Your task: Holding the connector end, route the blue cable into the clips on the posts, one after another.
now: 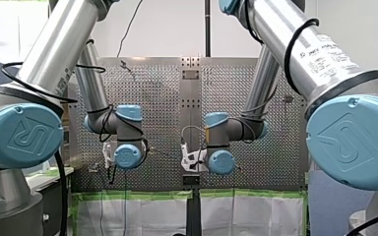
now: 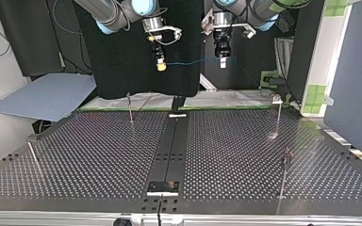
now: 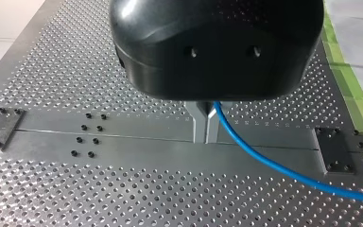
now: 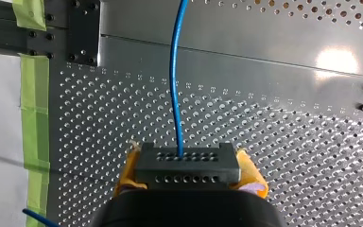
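Observation:
The blue cable [image 2: 193, 61] hangs stretched between my two grippers, high above the perforated table [image 2: 99, 155]. My left gripper [image 3: 206, 137] has its metal fingers shut on the cable [image 3: 264, 158], which trails away to one side of them. My right gripper [image 4: 189, 171] is shut with its yellow pads [image 4: 251, 174] on the black connector block [image 4: 187, 163]; the cable [image 4: 176, 75] runs straight out ahead of it. In the top view my right gripper [image 2: 160, 65] hangs at the left and my left gripper [image 2: 222, 62] at the right.
Thin clip posts stand on the table: one at the top view's back left [image 2: 130, 107], one at the left edge [image 2: 33, 151], one at the back right [image 2: 279, 115] and one at the front right [image 2: 285, 174]. A dark centre rail [image 2: 172, 146] runs front to back.

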`<control>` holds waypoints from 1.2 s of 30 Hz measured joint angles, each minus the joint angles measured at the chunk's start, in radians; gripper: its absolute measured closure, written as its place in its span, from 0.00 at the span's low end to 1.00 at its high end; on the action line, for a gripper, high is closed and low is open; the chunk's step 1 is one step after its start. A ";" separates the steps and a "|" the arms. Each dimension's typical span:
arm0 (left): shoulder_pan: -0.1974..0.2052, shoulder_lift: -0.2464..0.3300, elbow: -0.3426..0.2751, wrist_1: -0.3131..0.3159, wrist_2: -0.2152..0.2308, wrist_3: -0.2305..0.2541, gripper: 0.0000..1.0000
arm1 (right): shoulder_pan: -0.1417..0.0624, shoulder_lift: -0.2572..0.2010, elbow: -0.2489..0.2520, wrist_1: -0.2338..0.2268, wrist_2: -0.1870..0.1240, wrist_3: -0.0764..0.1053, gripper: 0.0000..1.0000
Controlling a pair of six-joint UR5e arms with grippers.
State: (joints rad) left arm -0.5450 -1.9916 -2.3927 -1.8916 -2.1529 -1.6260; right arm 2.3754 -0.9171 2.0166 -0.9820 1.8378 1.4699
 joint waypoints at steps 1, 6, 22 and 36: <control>0.000 0.000 0.000 0.000 0.000 0.000 1.00 | 0.000 0.000 0.000 0.000 0.000 0.000 1.00; 0.024 0.017 0.000 -0.025 0.013 -0.018 1.00 | 0.000 0.000 0.000 0.000 0.000 0.000 1.00; 0.038 0.023 0.000 -0.132 0.017 -0.025 1.00 | 0.000 0.000 0.000 0.000 0.000 0.000 1.00; 0.083 0.087 0.005 -0.169 0.061 -0.043 1.00 | 0.053 -0.020 -0.053 0.053 0.052 0.038 1.00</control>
State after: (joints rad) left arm -0.4621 -1.9049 -2.3880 -2.0609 -2.0917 -1.6687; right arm 2.4279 -0.9367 1.9640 -0.9294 1.8902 1.5077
